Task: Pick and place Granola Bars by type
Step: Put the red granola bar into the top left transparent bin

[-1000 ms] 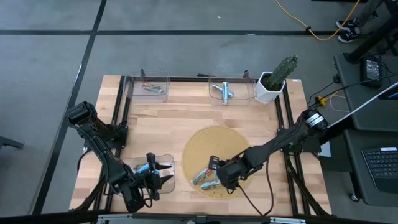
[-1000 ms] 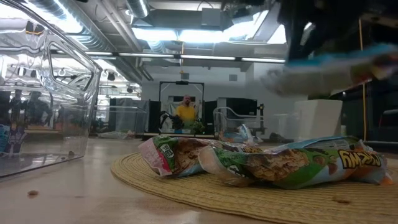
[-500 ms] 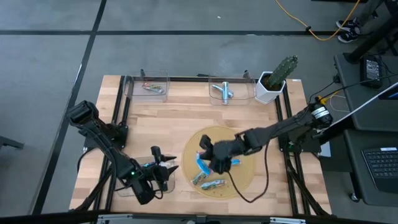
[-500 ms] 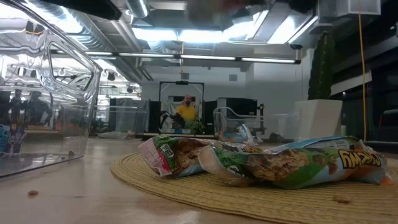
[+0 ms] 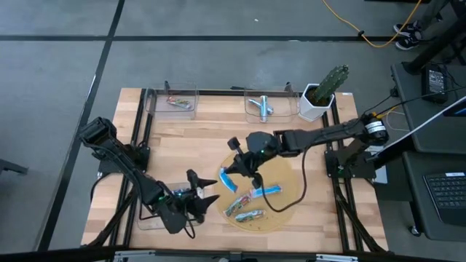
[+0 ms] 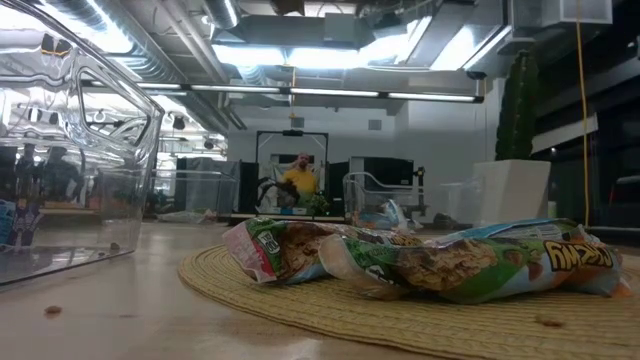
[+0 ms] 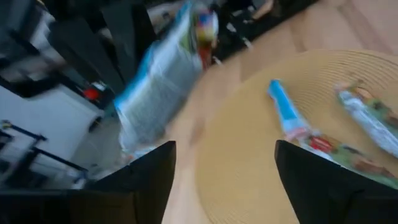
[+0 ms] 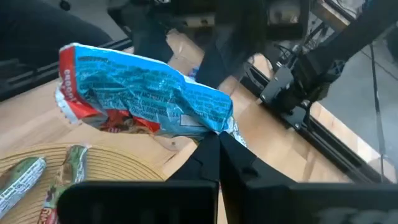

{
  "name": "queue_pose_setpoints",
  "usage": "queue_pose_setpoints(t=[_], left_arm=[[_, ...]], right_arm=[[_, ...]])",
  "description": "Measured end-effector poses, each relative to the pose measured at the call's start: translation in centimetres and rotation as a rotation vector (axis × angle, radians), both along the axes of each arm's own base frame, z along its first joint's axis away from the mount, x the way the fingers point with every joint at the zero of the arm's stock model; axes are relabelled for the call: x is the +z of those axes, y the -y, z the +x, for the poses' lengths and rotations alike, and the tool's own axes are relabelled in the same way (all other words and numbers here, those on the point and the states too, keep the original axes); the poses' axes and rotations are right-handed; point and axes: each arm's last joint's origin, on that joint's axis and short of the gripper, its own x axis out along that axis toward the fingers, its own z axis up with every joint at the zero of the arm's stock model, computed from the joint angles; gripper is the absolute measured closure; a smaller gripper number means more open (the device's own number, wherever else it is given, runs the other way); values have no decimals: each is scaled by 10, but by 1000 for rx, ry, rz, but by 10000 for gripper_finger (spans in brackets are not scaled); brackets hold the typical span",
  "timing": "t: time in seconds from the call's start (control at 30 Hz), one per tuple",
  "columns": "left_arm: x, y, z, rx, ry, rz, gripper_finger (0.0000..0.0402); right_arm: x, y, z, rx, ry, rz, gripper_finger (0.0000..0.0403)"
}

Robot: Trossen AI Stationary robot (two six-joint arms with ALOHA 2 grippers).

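- Round woven mat [image 5: 285, 177] lies at the table's centre; clear trays sit at 12 and 8 o'clock.
- Right gripper [image 5: 234, 175], above the mat's 9 o'clock edge, is clamped on a blue granola bar [image 8: 146, 93].
- Left gripper [image 5: 206, 201], fingers spread, hangs empty beside the near tray [image 5: 145, 219].
- Another blue bar [image 5: 266, 191] lies at the mat's centre, green bars toward its 7 o'clock.

The clear tray [image 6: 70, 150] runs off the low view's edge. A blur smears the blue bar [image 7: 165, 74] in the left wrist view. Bars in the far trays [image 5: 180, 102] are too small to tell apart. The right gripper [image 8: 214, 146] hides the held bar's end.
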Motion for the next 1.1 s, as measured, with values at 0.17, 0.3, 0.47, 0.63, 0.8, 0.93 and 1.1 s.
queue_pose_setpoints(t=[0.17, 0.3, 0.47, 0.63, 0.8, 0.93, 1.1], left_arm=[[5, -1, 1, 46, 31, 84, 135], [8, 0, 2, 71, 45, 136, 138], [11, 1, 3, 61, 53, 151, 138], [15, 2, 6, 51, 59, 176, 138], [20, -2, 12, 44, 66, 202, 142], [23, -9, 21, 24, 62, 206, 144], [24, -20, 30, 28, 56, 208, 144]], right_arm=[[0, 12, 2, -34, -3, 6, 401], [0, 18, 2, -54, -7, 9, 401], [0, 27, 3, -88, -14, 28, 401], [0, 31, 4, -98, -6, 29, 401], [1, 31, 5, -95, 10, 34, 400], [5, 30, 6, -58, 36, 79, 400], [5, 30, 6, -45, 39, 93, 400]])
